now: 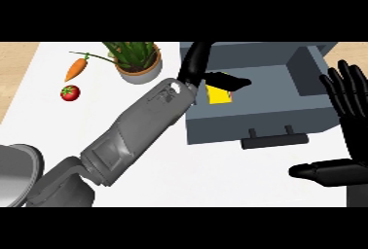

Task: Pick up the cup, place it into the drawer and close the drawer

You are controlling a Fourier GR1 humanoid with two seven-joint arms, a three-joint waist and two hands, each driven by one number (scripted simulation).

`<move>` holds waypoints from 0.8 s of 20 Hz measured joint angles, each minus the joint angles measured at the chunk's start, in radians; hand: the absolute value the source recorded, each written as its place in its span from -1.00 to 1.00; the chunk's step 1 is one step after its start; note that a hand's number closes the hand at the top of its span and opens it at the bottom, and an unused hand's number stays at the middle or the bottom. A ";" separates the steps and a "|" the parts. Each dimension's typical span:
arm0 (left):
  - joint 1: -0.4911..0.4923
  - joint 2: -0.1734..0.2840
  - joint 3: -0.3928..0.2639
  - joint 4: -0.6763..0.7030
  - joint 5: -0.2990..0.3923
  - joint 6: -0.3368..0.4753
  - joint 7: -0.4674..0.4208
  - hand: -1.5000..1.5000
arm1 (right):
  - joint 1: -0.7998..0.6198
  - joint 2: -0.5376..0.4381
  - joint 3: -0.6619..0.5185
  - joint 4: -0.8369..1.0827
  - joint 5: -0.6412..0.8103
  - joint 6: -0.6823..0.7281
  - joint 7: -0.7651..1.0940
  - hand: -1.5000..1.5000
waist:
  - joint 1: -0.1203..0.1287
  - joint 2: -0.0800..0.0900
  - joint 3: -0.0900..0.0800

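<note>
White tabletop [215,175], open grey box drawer [251,124]. Left robot hand [208,73] is open above yellow cup [219,95], seemingly inside drawer already. Withdraw clear of the walls, then push front. Right robot hand [348,102] rests released at right.

We look steeply down on a white counter top [215,175] that fills most of the view. Along its left edge and at the upper right corner we see a pale wooden surface [14,78] with a light grain. The light is even and soft, so we find only faint shadows on the white top and no walls or windows.
</note>
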 measured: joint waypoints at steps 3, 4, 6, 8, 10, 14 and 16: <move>-0.015 0.000 0.014 -0.013 0.026 0.009 -0.036 -1.00 | -0.007 -0.005 -0.007 0.000 -0.083 0.045 0.023 1.00 | 0.004 -0.001 0.000; -0.018 0.000 0.019 -0.026 0.036 0.010 -0.043 -1.00 | -0.002 -0.006 -0.005 -0.001 -0.097 0.057 0.026 1.00 | 0.010 -0.002 0.000; -0.018 0.000 0.020 -0.060 0.055 0.030 -0.062 -1.00 | 0.006 -0.018 -0.003 -0.006 -0.117 0.086 0.022 1.00 | 0.017 -0.005 0.000; -0.025 0.000 0.033 -0.068 0.070 0.036 -0.075 -1.00 | 0.024 -0.031 0.003 -0.035 -0.119 0.105 0.030 1.00 | 0.025 -0.008 0.000; -0.031 0.003 0.056 -0.070 0.077 0.028 -0.079 -1.00 | 0.040 -0.060 0.009 -0.068 -0.102 0.129 0.036 1.00 | 0.038 -0.011 -0.001; -0.024 0.027 0.099 -0.089 0.083 0.002 -0.066 -1.00 | 0.063 -0.105 0.031 -0.104 -0.038 0.163 0.048 1.00 | 0.064 -0.017 -0.001; -0.015 0.047 0.117 -0.120 0.083 -0.001 -0.049 -1.00 | 0.087 -0.126 0.036 -0.129 -0.012 0.179 0.057 1.00 | 0.072 -0.019 -0.001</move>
